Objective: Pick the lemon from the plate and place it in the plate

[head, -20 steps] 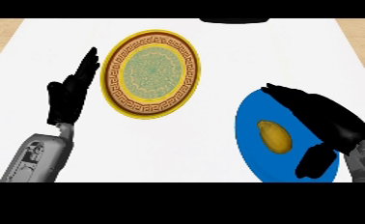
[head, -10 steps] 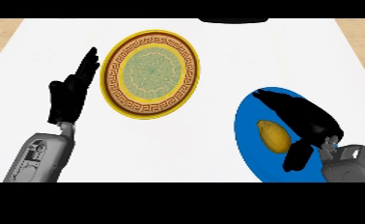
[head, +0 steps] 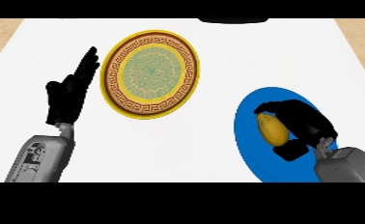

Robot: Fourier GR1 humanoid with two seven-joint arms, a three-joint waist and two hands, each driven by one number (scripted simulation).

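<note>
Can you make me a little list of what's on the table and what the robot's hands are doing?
lemon: yellow, lying on the blue plate
blue plate: right side of the white counter
patterned plate: yellow rim, brown and green rings, nothing on it
right hand: fingers and thumb curled round the lemon
left hand: open, fingers up, resting left of the patterned plate
lemon moved yet: no, it is over the blue plate

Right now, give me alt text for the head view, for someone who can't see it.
The right hand curls around a lemon on a blue plate at lower right. A gold patterned plate lies farther back at centre, and the left hand rests open beside it, fingers up.
</note>
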